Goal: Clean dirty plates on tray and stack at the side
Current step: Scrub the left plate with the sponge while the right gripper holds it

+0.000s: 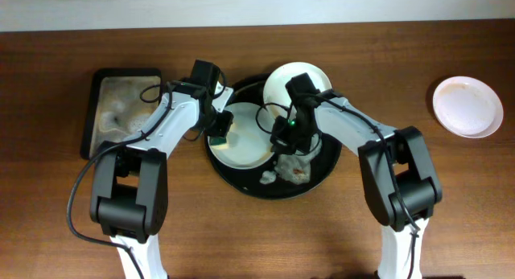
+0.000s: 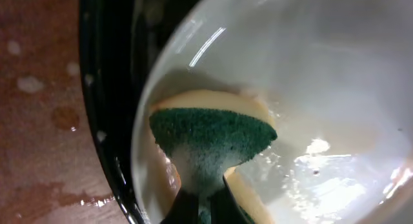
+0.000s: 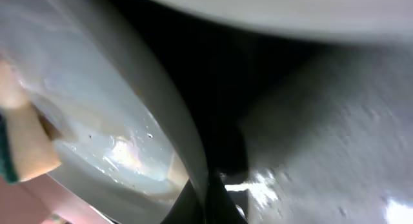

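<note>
While the left jaws stand clamped on a green-and-yellow sponge (image 1: 219, 136) pressed to the plate (image 1: 248, 142) at the left of the tray (image 1: 249, 186), the right jaws pinch that plate's right rim. The plate is white, wet and glossy, with a faint brownish film beside the sponge. A second plate (image 1: 296, 86), cream, lies at the tray's far edge. A third plate (image 1: 468, 106) sits on the worktop (image 1: 48, 54), well to the right. Soapy foam (image 1: 290, 170) lies in the tray.
</note>
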